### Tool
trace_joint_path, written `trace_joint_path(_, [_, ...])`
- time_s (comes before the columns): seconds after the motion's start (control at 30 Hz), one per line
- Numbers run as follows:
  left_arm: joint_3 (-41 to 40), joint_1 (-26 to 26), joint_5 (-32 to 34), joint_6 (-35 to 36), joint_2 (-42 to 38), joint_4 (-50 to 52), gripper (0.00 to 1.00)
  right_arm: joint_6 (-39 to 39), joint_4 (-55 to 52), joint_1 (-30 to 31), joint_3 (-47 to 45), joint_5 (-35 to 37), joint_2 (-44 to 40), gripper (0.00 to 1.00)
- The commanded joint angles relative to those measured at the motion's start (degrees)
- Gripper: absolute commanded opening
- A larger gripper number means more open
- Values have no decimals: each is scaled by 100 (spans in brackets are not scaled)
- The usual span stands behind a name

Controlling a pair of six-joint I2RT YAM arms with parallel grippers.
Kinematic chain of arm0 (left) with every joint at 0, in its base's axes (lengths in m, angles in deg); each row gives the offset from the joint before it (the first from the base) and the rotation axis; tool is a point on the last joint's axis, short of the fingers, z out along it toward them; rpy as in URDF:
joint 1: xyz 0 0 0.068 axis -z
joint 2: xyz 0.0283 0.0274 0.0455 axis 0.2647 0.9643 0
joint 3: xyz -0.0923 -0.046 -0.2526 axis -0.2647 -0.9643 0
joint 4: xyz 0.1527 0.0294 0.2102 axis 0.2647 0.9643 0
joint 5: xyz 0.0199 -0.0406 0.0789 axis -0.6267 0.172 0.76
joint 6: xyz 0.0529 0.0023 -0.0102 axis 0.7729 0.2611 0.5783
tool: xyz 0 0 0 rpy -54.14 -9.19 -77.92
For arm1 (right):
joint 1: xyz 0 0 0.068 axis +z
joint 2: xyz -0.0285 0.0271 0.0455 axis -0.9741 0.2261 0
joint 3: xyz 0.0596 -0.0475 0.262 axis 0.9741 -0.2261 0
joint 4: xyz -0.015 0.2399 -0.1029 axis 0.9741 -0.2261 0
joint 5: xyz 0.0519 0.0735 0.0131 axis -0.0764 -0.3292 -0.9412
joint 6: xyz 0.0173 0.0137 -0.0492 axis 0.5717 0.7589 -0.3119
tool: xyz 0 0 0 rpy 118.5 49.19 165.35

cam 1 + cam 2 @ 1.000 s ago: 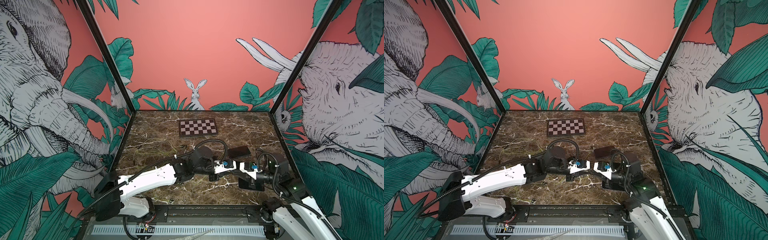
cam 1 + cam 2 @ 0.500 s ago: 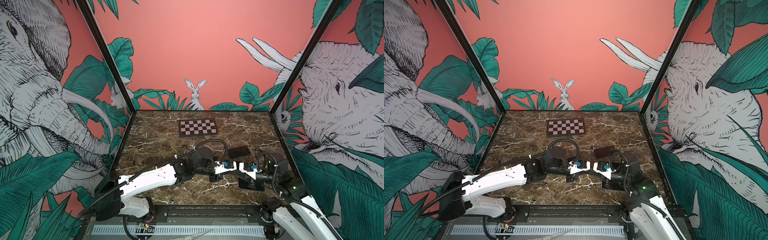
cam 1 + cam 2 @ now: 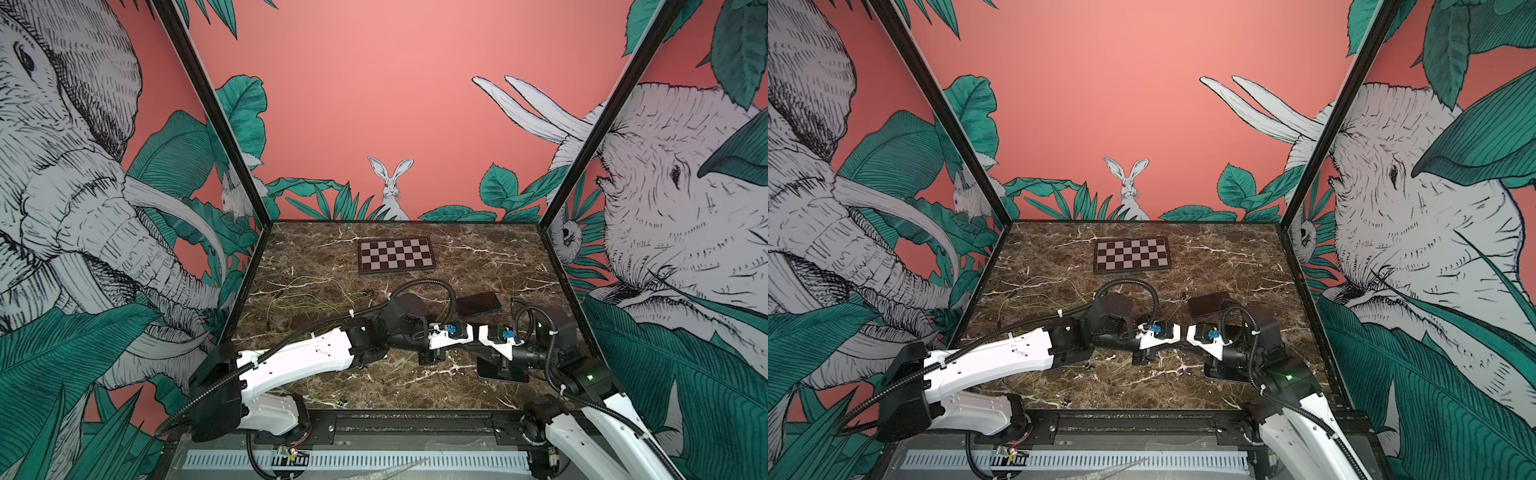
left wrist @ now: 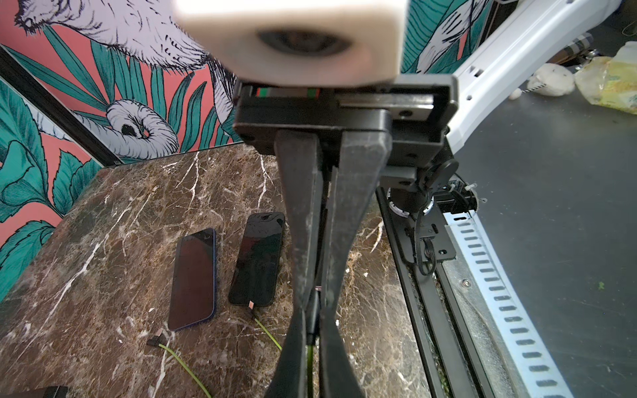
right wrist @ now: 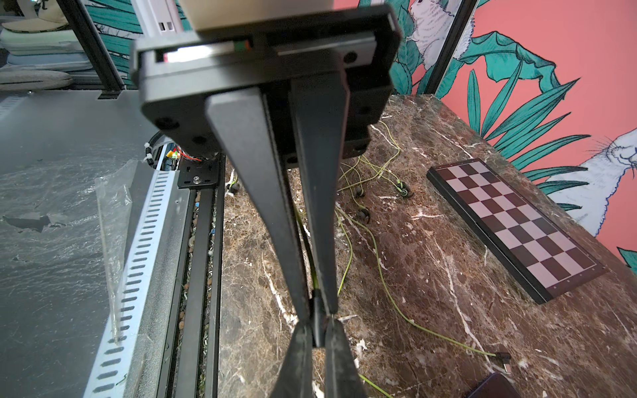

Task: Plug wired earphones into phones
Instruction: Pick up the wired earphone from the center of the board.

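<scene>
- As the two arms meet low over the marble table, toward 4 o'clock from its centre, the left gripper and the right gripper face each other tip to tip.
- Both claws are narrowed to a slit, and each pinches the same dark plug of the wired earphones.
- That plug's yellow-green cord runs back between the left gripper's fingers, as the right wrist view shows.
- The other cords lie in a loose tangle at 9 to 10 o'clock in both top views, well apart from the phones.
- Several small earbuds rest on the marble beside the tangle.
- One handset lies flat at 3 o'clock, just beyond the arms, and a second phone lies at 4 to 5 o'clock, partly under the right arm.
- Two handsets lie side by side, screens up, in the left wrist view.
- The rail-side phone has a green cord's connector touching its short end.
- The blue-edged phone has a loose plug lying just off its corner, apart from it.
- A black-framed checkerboard lies flat at 12 o'clock, near the back wall.
</scene>
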Motion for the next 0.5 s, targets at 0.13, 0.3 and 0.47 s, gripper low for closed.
trace_joint_path(0.13, [-178,23,-27,-8,-305,-51,0,194,258,35,20,32,-57,18])
trace_joint_path(0.3, [-232,13,-27,-67,-420,-110,0,259,402,35,-46,51,-68,21])
trace_joint_path(0.47, [-264,17,-27,-150,-487,-167,0,404,638,35,-146,8,-85,24])
